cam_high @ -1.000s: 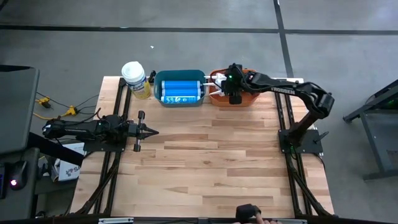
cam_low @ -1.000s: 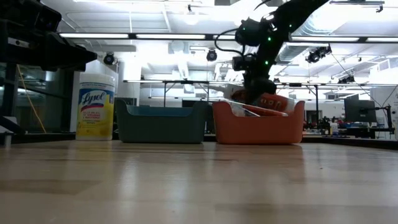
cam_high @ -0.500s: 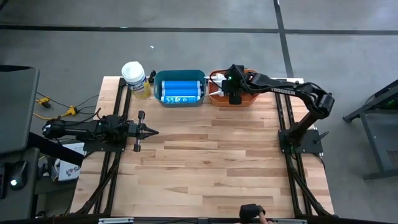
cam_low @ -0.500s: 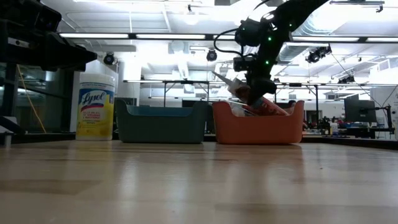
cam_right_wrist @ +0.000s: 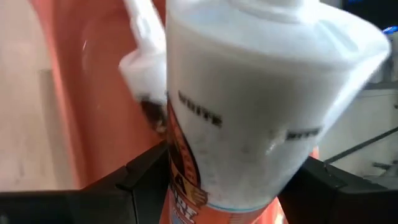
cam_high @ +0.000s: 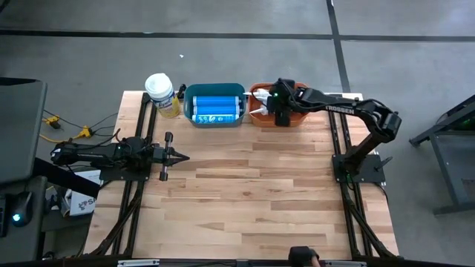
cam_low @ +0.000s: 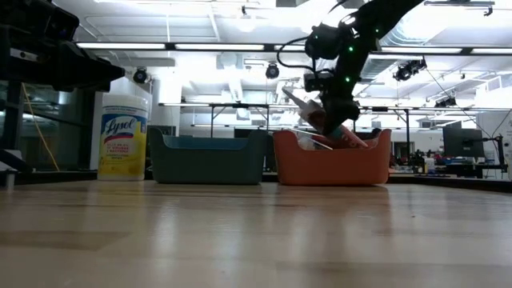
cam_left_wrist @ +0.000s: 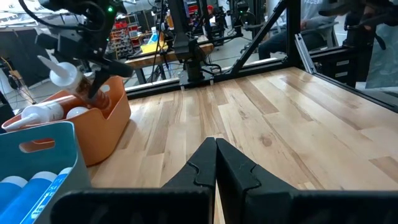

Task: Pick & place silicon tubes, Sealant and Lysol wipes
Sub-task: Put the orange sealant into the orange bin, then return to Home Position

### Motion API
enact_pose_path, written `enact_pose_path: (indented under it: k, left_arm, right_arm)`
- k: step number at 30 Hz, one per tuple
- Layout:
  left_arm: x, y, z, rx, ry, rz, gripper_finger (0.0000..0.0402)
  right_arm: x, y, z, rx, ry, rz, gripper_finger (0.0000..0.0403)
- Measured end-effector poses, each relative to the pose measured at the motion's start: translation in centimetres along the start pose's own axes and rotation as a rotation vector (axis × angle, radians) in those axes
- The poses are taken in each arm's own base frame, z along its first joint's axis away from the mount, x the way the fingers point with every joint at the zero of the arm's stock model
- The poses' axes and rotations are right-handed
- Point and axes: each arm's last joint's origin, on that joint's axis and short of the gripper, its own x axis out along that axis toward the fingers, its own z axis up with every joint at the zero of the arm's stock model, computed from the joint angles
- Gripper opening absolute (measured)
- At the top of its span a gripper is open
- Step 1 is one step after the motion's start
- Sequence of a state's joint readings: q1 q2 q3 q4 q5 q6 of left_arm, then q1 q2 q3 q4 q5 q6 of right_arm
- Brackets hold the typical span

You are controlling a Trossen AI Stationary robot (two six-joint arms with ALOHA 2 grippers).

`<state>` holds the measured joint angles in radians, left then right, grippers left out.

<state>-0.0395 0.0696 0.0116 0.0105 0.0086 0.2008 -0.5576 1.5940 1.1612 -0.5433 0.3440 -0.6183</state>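
Note:
My right gripper (cam_low: 334, 112) is over the orange bin (cam_low: 332, 164) at the table's far edge, part open around a white and orange sealant tube (cam_right_wrist: 249, 112). The tube also shows in the low view (cam_low: 316, 118). A second white tube (cam_left_wrist: 37, 115) lies in the orange bin. The teal bin (cam_high: 214, 120) beside it holds blue tubes (cam_high: 215, 108). The Lysol wipes canister (cam_low: 122, 136) stands upright on its base, left of the teal bin. My left gripper (cam_high: 182, 156) is shut and empty, well above the table's left side. My right gripper is opening with the tube's body (cam_right_wrist: 186, 168) between its two fingers (cam_right_wrist: 143, 180), one on each side. The fingers come from above and lie across the tube. The tube is tilted, nozzle (cam_low: 290, 94) up toward the table's left, its lower end (cam_low: 352, 138) down at the bin's rim.
The two bins and the canister stand in a row along the far edge. The broad wooden tabletop (cam_high: 245, 193) lies in front of them. Black frame rails (cam_high: 141, 193) run along both sides.
My right gripper has hardly moved. The tube lay nearly level in the orange bin before. Now it is tipped up, its nozzle end raised above the bin's rim.

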Motion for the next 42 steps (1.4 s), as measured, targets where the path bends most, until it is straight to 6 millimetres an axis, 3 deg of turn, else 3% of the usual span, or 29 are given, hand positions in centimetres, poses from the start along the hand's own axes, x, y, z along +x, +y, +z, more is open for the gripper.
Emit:
enact_pose_path:
  k: [19,26,34,42]
  left_arm:
    - [0.0,0.0,0.0,0.0,0.0,0.0,0.0]
    - [0.0,0.0,0.0,0.0,-0.001,0.0,0.0]
    - [0.0,0.0,0.0,0.0,-0.001,0.001,0.0]
    - [0.0,0.0,0.0,0.0,0.0,0.0,0.0]
  right_arm:
    - [0.2,1.1,-0.5,0.135,0.02,0.095,0.0249]
    - [0.0,1.0,-0.5,0.236,0.051,0.03,0.0289]
    - [-2.9,0.8,-0.1,0.282,-0.023,-0.026,0.0339]
    - [-4.4,2.3,0.0,0.333,-0.047,0.136,0.034]
